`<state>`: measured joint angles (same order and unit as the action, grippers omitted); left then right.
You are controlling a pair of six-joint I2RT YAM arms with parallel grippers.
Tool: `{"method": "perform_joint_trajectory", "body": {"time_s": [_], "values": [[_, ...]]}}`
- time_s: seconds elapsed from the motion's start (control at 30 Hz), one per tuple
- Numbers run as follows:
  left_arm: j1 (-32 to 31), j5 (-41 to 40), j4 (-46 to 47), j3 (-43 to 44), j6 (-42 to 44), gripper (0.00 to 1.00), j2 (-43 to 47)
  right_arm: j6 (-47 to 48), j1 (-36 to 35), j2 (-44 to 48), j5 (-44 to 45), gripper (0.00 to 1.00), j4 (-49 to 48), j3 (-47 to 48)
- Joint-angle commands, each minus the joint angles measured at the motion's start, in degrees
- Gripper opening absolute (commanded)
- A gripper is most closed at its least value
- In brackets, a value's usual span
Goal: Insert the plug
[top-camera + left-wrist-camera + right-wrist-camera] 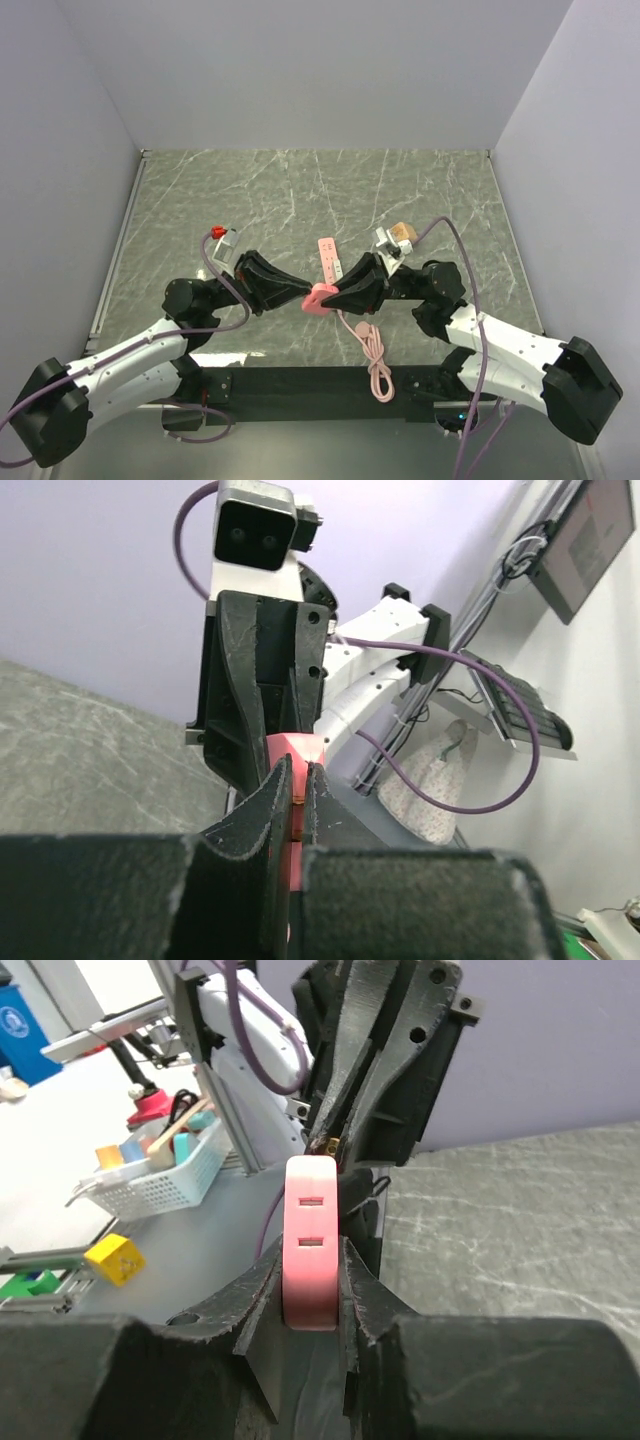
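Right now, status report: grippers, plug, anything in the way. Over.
Both shut on the plug: left gripper, right gripper. Held between them, not inserted. Beyond lies the power strip; nothing seen blocking.

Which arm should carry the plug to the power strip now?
Right, probably. The right gripper clamps the plug across its flat sides; the left gripper pinches only its far end. The power strip lies just beyond.

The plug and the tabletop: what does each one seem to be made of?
The plug: most likely moulded plastic, coral-pink with a smooth satin skin; its rounded edges and two clean rectangular slots suggest it. The tabletop: grey-green with white veins like marble, fairly matt; real stone or a printed sheet cannot be told.
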<state>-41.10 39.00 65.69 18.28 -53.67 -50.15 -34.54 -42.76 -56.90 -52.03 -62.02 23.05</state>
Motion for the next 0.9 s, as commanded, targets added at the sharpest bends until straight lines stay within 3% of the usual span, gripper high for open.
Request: {"method": "perform_joint_trajectory", "body": {"time_s": [0.0,0.43,0.5,0.53,0.57,0.77,0.87], "values": [[-0.29,-5.51,-7.30,1.75,5.50,0.01,1.46,2.71,-0.92,2.75,1.49,0.00,4.06,2.52],[-2.49,-16.50,-19.80,2.19,16.75,0.01,2.43,15.20,-0.92,8.04,15.37,0.00,38.88,12.63],[-2.58,-19.13,-22.26,2.63,18.68,0.29,3.12,18.89,-0.92,8.30,18.09,0.00,46.52,15.25],[-2.49,-20.18,-25.49,2.63,19.39,0.58,3.65,20.21,-0.74,8.30,21.06,0.00,49.33,16.23],[-2.58,-23.50,-26.92,2.55,20.61,0.65,4.79,23.09,-0.74,8.13,22.83,0.00,55.28,18.59],[-2.58,-34.07,-32.29,-1.66,23.61,0.87,7.35,31.81,-0.65,1.21,36.62,0.00,77.27,31.06],[-2.58,-38.12,-32.91,-3.43,24.14,0.87,5.51,34.01,-0.48,-5.11,40.95,0.00,83.54,36.95]]}}
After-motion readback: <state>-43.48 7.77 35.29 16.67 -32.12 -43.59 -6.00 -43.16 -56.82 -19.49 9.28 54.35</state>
